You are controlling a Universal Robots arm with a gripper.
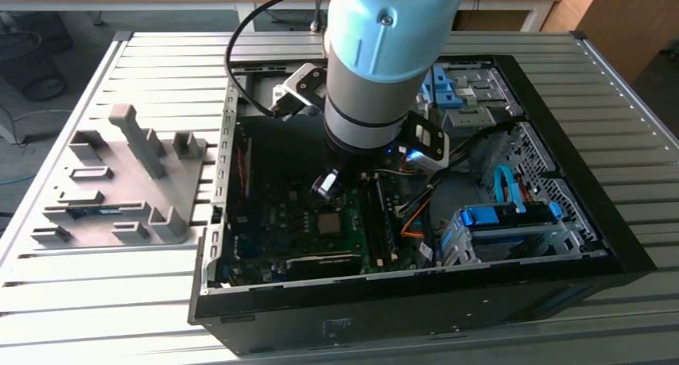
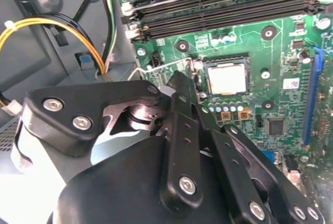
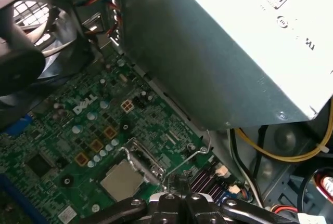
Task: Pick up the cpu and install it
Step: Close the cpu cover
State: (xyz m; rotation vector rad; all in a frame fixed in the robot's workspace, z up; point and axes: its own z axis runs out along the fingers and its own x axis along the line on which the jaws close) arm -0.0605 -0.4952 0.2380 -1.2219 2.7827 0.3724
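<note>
The arm [image 1: 377,55] reaches down into an open computer case [image 1: 594,222] that lies on a slatted tabletop [image 1: 127,293]. The cpu [image 2: 227,77] sits flat in its socket on the green motherboard [image 2: 270,52], its dull silver top facing up; it also shows in the first wrist view [image 3: 122,179] and, smaller, in the exterior view [image 1: 330,222].

The pincer [image 2: 177,81] hangs above the board just beside the socket, apart from the chip. In the second wrist view its black fingers [image 2: 183,125] run together to a narrow tip with no gap visible and nothing between them, so it appears closed and empty. In the first wrist view the pincer's linkage [image 3: 179,206] sits near the thin wire socket lever [image 3: 195,154], which stands raised off the board; whether the tip touches the lever I cannot tell.

Black memory slots [image 2: 229,5] run along the board beyond the socket. A large grey power supply box [image 3: 223,47] sits alongside the board, with yellow cables [image 3: 276,154] under it. A case fan [image 3: 31,31] stands at the board's edge.

On the tabletop, toward the exterior view's left of the case, rests a grey parts fixture [image 1: 127,182] with upright posts and pockets. Blue drive brackets [image 1: 498,214] sit in the case toward the exterior view's right.
</note>
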